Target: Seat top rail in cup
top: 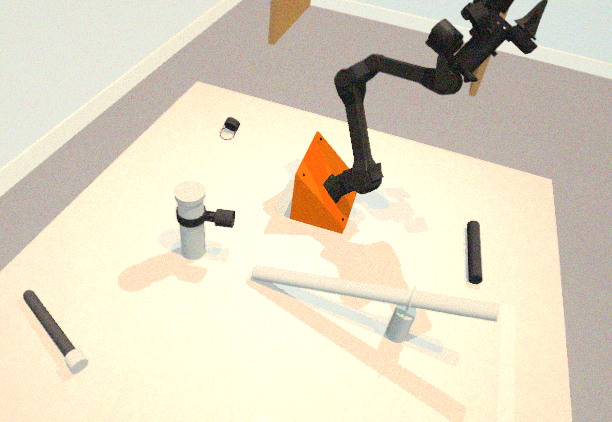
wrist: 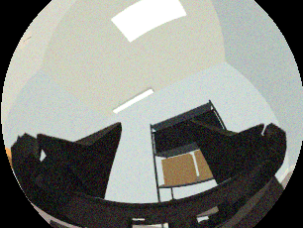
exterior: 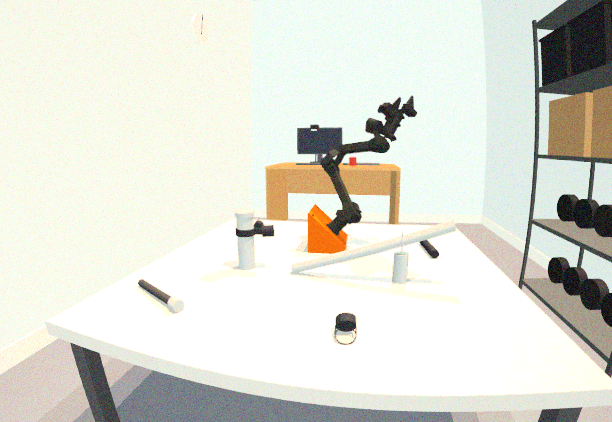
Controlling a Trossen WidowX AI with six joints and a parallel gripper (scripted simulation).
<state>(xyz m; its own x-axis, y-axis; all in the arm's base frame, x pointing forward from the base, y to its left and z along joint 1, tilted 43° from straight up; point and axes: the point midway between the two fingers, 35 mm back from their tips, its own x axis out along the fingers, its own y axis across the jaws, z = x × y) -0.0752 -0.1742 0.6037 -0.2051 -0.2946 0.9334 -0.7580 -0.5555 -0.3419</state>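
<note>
The white top rail (top: 375, 293) (exterior: 372, 248) lies slanted, resting through the thin loop cap on the small grey post (top: 400, 326) (exterior: 399, 267). Its cut end (top: 256, 273) (exterior: 296, 268) rests low on the table, apart from the big white post (top: 191, 222) (exterior: 245, 242). That post carries a black brace band (top: 189, 219) (exterior: 244, 232) just below its cap, with the black rail-end cup (top: 224, 217) (exterior: 265, 230) pointing sideways and empty. My gripper (top: 525, 2) (exterior: 404, 103) (wrist: 154, 141) is open and empty, raised high above the table, pointing up, far from the rail.
An orange wedge base (top: 317, 187) (exterior: 322, 234) holds the arm. A spare black cup with ring (top: 230, 127) (exterior: 345, 327), a dark rod with a white tip (top: 52, 331) (exterior: 160, 296) and a short dark rod (top: 474, 251) (exterior: 429, 248) lie on the table. A shelf rack (exterior: 575, 162) stands to the right.
</note>
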